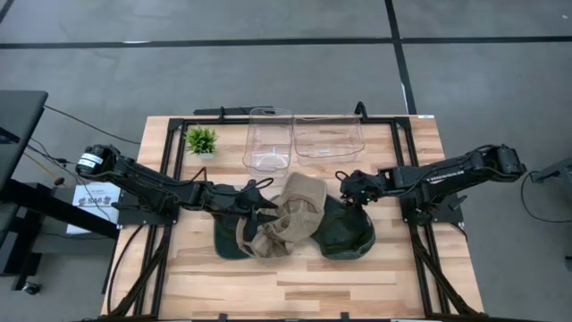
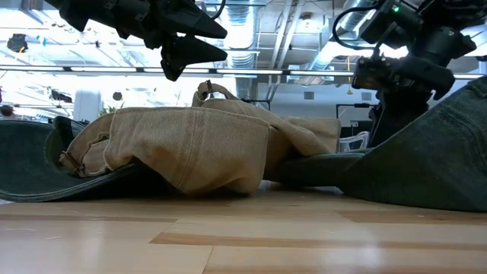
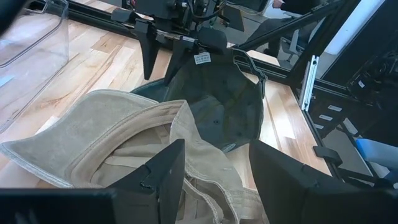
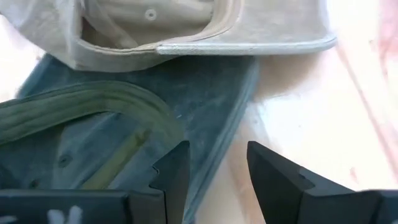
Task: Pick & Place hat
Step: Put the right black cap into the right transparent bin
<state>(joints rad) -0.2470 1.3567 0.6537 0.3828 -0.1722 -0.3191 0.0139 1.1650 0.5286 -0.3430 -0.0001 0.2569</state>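
— How many hats?
— I counted four mid-table: two tan hats (image 1: 295,219) atop two dark hats (image 1: 349,228). Left gripper (image 1: 264,202) and right gripper (image 1: 343,182) both hung spread, empty. Two bins (image 1: 268,139) stood behind.

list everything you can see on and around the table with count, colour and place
tan hats: two, beige, table centre, lying over the dark hats
dark green hats: two, one left of the tan hats, one right of them
clear bins: two, transparent, side by side at the table's far edge, and
small plant: one, green, far left of the table
wooden table: one, light wood with a black frame
left gripper: open, above the tan hats' left side
right gripper: open, above the right dark hat
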